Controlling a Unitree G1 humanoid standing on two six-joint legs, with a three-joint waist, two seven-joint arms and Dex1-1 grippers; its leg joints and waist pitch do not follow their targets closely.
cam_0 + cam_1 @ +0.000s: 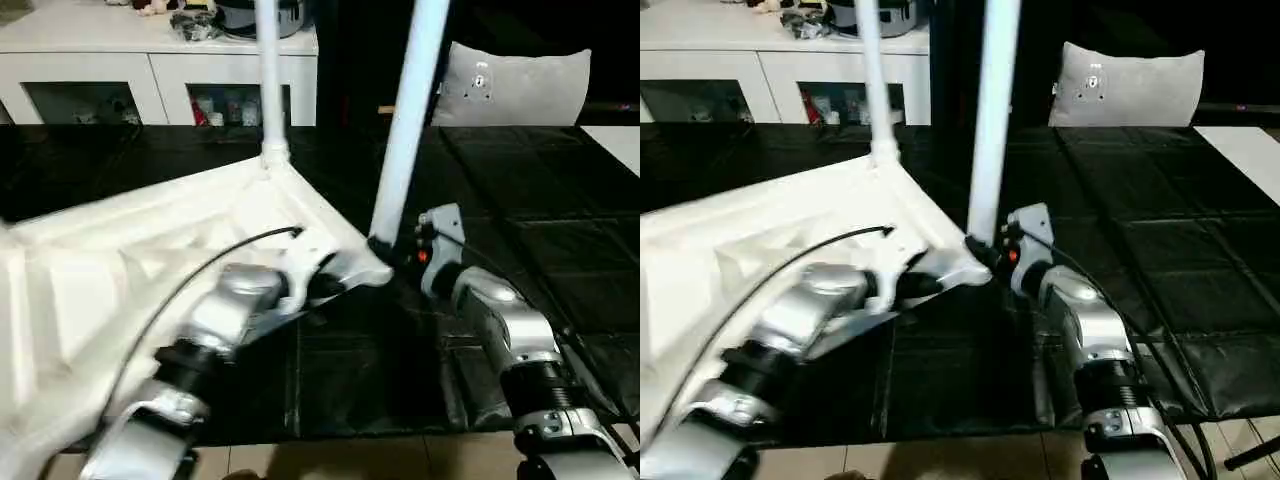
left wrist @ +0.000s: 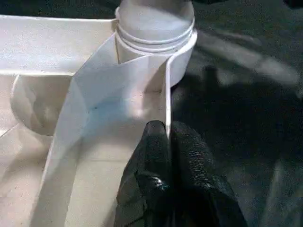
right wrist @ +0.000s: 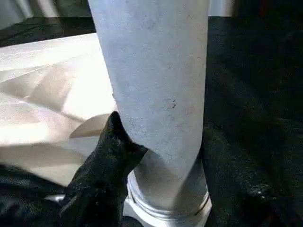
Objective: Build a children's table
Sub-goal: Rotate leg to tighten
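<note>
Two white legs stood up from the table top (image 1: 150, 260), which lay upside down on the black-covered work table (image 1: 560, 230) with its ribbed side facing up. One leg, the far leg (image 1: 268, 70), rose from the round socket at the far corner. The other, the near leg (image 1: 408, 120), leaned a little and sat in the corner socket (image 2: 182, 56) closest to the robot's two arms.

The left gripper (image 2: 168, 142) was squeezed tight. Its two black fingers pinched the thin side wall of the table top, right next to that corner socket. In the left wrist view, the fingers (image 2: 189, 156) pressed together on the white wall, and the ringed bottom end of the near leg sat in the socket just past them.

The right gripper (image 1: 385, 250) was at the bottom of the near leg, just above the socket. One black finger (image 3: 111, 156) lay against the side of the leg. The other finger was hidden behind the leg, so it looked like a hold around the leg, partly open to fit it.

Behind the work table stood a white cabinet (image 1: 150, 70) with glass doors, and a grey cushion (image 1: 515, 85) leaned farther to the right.
</note>
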